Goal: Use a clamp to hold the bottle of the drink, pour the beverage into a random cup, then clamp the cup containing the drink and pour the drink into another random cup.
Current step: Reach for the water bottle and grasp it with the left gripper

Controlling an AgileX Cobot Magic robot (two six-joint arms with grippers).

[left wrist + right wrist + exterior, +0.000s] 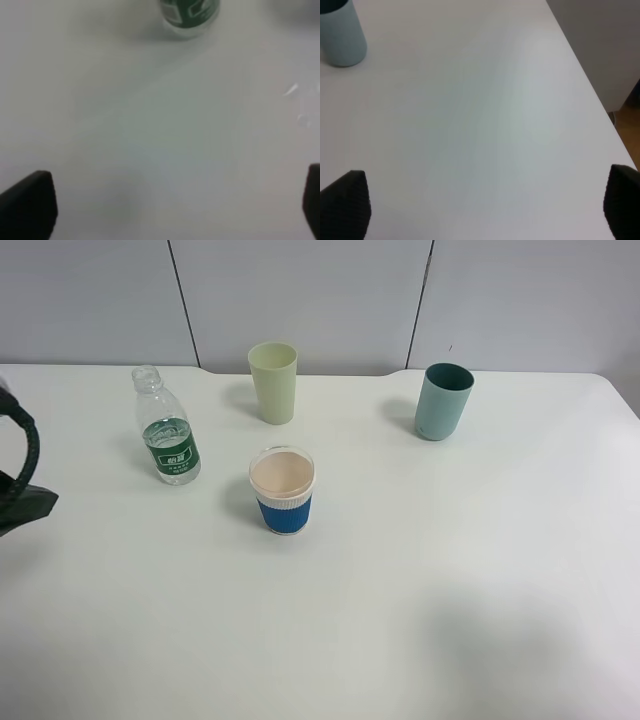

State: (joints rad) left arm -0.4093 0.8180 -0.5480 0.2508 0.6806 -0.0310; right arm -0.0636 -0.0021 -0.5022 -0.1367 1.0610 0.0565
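1. Nothing of the task looks done yet. The bottle (168, 440) stands upright on the counter (450, 590), and nothing holds it. I cannot tell if any cup has drink in it.
2. Everything is left: to grasp the bottle and to make both pourings.
3. The left claw (165, 205) is spread wide and empty. In the high view, the bottle is at about 2 o'clock from the left arm (20, 490), well apart.
4. The right claw (482, 202) is also spread and empty, well apart from the teal cup (340, 35).

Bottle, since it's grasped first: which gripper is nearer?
Left. The left gripper faces the bottle just ahead; the right gripper is across the table, by the teal cup.
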